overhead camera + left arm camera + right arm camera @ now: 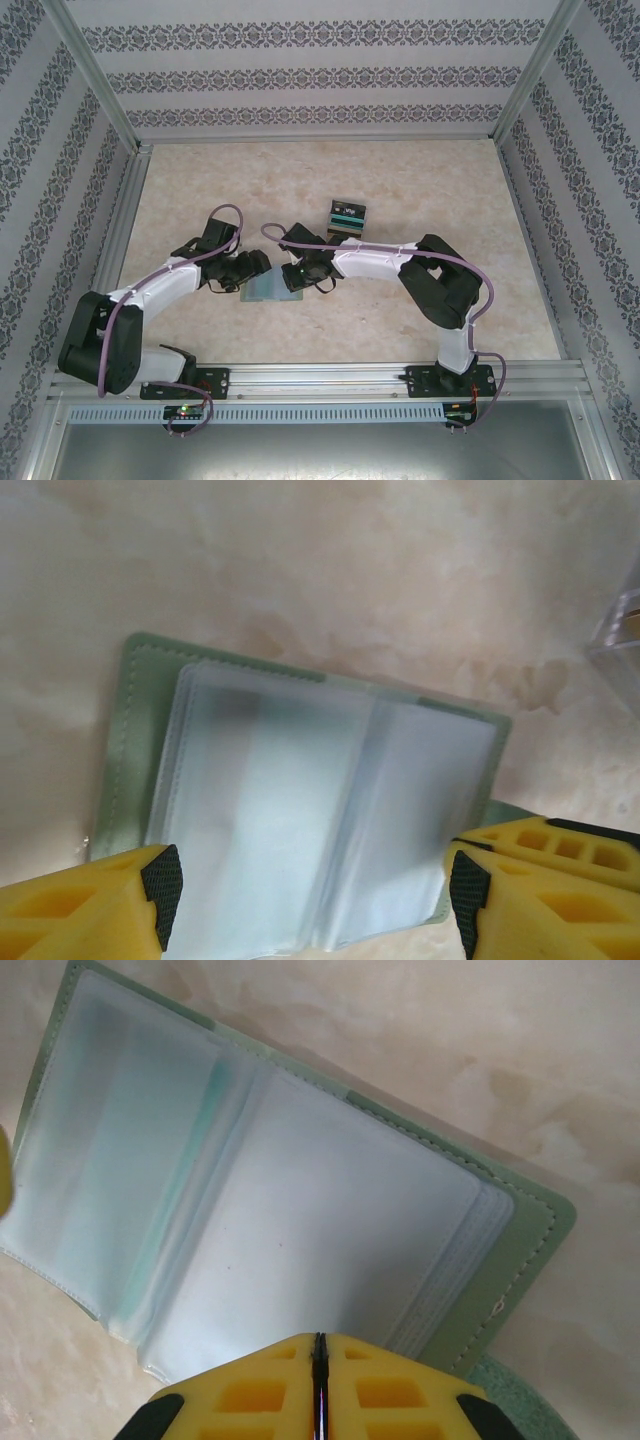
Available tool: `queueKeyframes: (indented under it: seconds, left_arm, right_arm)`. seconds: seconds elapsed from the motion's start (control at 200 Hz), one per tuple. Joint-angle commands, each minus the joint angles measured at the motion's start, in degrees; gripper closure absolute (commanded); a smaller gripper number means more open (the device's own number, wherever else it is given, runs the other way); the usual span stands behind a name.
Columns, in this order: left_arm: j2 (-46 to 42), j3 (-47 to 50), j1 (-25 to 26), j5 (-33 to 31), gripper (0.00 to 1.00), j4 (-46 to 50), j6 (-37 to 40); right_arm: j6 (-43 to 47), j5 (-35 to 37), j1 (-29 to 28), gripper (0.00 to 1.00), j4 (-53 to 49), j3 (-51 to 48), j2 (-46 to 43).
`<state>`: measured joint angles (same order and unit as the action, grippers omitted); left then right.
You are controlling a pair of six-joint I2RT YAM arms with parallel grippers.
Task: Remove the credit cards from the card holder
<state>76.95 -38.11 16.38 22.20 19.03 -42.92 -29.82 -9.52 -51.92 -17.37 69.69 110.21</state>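
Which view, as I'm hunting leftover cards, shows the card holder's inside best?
Right wrist: the open card holder lies close, sleeves fairly sharp. Left wrist shows it blurrier; top external, just a small patch.

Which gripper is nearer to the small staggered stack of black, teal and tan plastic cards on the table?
Right. The shut right gripper hangs at the green card holder's right side, toward the card stack; the open left gripper is at its left side, farther off.

Papered walls (pixel 300 75), marbled table (pixel 420 180)
Grey floral stripes on three sides; aluminium rail (pixel 330 375) along the near edge.
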Motion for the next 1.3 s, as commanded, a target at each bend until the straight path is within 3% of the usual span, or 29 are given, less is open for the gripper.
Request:
queueKeyframes:
  seconds: [0.0,0.32,1.299]
  left_arm:
    - [0.6,0.4,-0.6,-0.5,0.27,0.9,1.3]
    - [0.8,0.9,-0.5,-1.9,0.27,1.5,1.3]
    - [6.4,1.5,-0.6,7.5,0.27,-5.0,0.7]
  right_arm:
    - [0.5,0.4,-0.2,0.88,-0.6,0.8,0.6]
    - [0.5,0.2,-0.3,0.88,-0.8,1.1,1.1]
    - [-0.3,-1.7,-0.4,0.89,-1.1,1.4,4.0]
